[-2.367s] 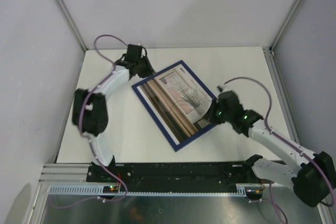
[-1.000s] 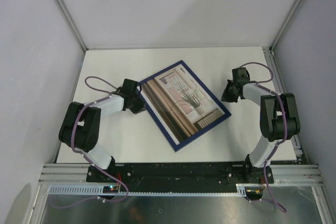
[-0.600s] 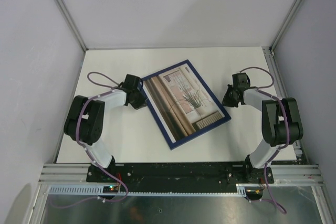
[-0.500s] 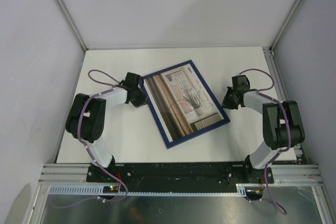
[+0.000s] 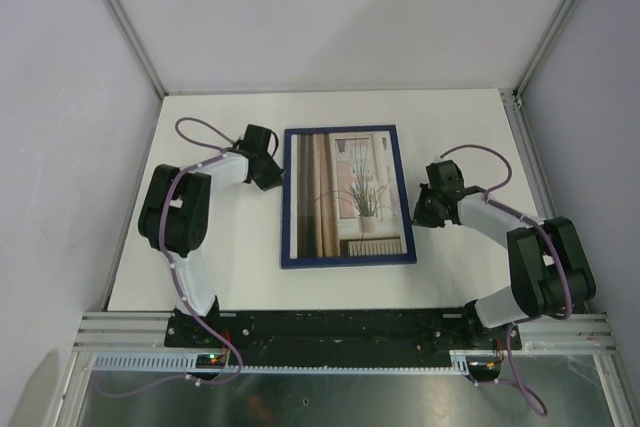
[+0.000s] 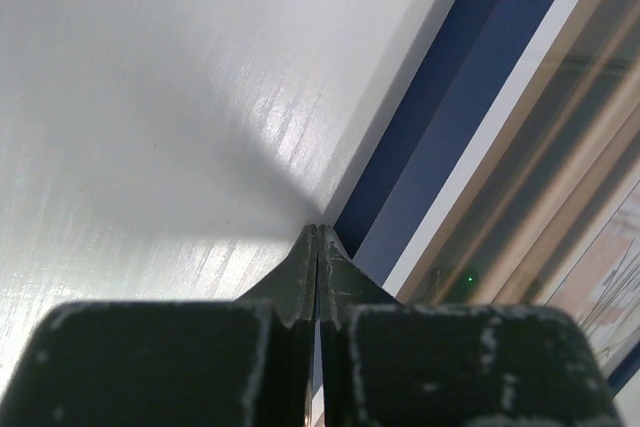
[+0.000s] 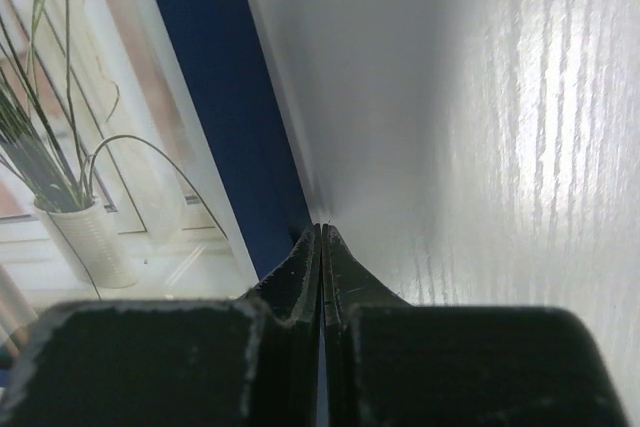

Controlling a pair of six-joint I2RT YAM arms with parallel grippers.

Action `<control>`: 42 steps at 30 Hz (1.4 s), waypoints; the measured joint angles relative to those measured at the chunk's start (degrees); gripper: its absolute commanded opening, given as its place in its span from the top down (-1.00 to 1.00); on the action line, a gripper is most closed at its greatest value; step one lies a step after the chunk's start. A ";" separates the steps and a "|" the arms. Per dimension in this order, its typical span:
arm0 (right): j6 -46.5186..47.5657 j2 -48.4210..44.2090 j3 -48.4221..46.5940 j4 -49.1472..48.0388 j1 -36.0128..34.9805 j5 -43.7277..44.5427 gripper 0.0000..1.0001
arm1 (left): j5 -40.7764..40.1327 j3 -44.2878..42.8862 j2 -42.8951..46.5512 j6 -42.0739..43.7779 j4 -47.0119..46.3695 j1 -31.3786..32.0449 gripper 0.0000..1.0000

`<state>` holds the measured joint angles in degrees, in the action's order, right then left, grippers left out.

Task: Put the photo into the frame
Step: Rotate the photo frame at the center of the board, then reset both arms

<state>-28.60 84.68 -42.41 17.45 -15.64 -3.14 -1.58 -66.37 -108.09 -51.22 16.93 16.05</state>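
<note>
Lying flat on the white table [image 5: 230, 267], the photo [image 5: 345, 197] already sits inside the navy frame [image 5: 284, 197], picture side up. Your left gripper [image 5: 275, 177] and right gripper [image 5: 418, 211] are pinched closed, empty, tips at the frame's outer edges. Little looks left beyond backing off.

Nothing to read here. The frame [image 5: 348, 261] carries no lettering, label or number, and the photo [image 5: 330, 197] shows no legible writing. Both wrist views are close and fairly sharp, and show no writing.
</note>
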 measured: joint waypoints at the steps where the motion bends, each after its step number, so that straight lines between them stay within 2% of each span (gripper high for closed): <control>1: -0.15 -0.39 0.09 0.28 -0.39 0.07 1.00 | 0.02 -0.17 -0.15 0.24 -0.02 0.00 1.00; 16: -1.49 -1.46 1.18 1.49 -3.80 1.81 1.00 | 0.07 -0.61 -0.55 0.90 -0.04 -0.04 1.00; 25: -1.64 -4.04 1.25 1.27 -0.50 0.50 1.00 | -0.24 -0.72 -0.44 3.19 0.04 0.00 1.00; 27: -1.46 -5.09 0.94 1.62 0.70 0.22 1.00 | -0.72 -0.72 0.26 4.50 0.70 0.07 0.93; 30: -1.27 -6.56 -1.16 2.49 1.92 0.07 0.92 | -1.33 -0.72 3.54 7.39 1.68 0.11 0.68; 34: -0.96 -9.66 -4.63 2.71 1.99 -0.85 0.61 | -1.20 -0.70 12.11 12.74 2.38 0.35 0.15; 40: -0.46 -17.00 -6.67 2.05 2.01 -3.21 -0.15 | 0.76 4.70 32.89 19.80 1.75 0.87 -0.84; 42: -0.24 -18.86 -6.71 1.81 2.01 -3.91 -0.31 | 1.86 7.37 38.73 21.27 1.57 0.92 -0.95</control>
<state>-28.84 65.82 -49.12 19.27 -13.63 -7.05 0.27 -59.00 -69.36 -29.95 18.50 16.97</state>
